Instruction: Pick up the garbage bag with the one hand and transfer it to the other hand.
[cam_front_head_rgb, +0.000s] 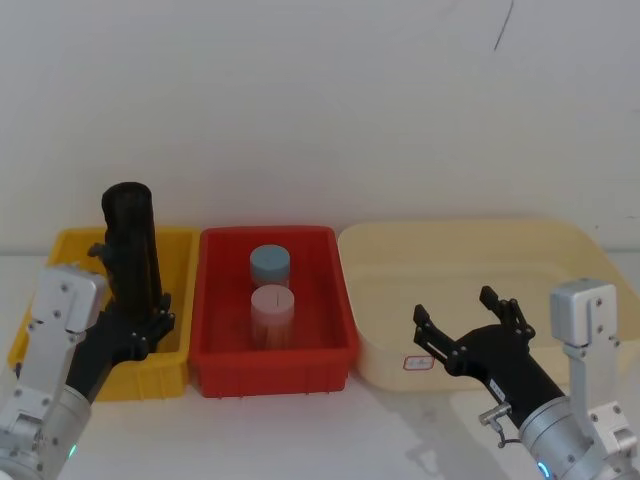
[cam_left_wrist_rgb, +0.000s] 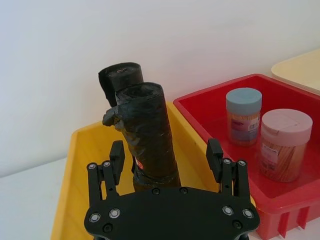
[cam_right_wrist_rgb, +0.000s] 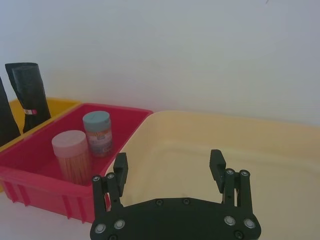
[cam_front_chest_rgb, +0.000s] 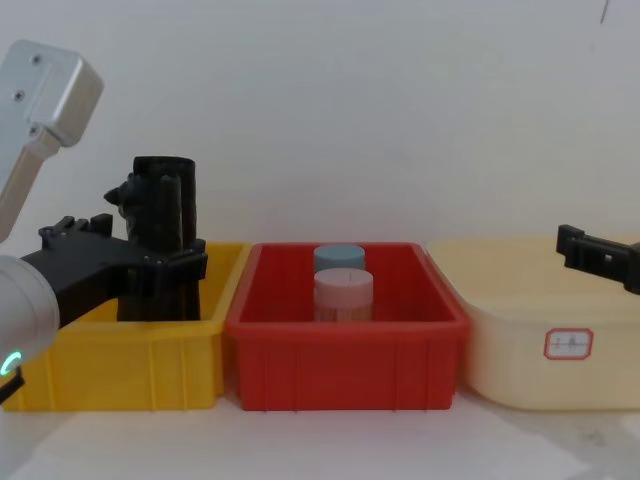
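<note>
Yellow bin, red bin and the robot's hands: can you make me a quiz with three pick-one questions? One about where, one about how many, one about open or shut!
1. Where do the black rolls stand?
A. in the yellow bin
B. on the floor
C. on a shelf

2. How many jars are in the red bin?
A. one
B. two
C. four

3. The right gripper over the cream bin is:
A. open
B. shut on a jar
C. shut on a roll

Answers:
1. A: both rolls stand upright in the yellow bin, and the left gripper has its open fingers on either side of one.
2. B: one jar has a blue lid and one a pink lid.
3. A: its fingers are spread apart with nothing between them.
</note>
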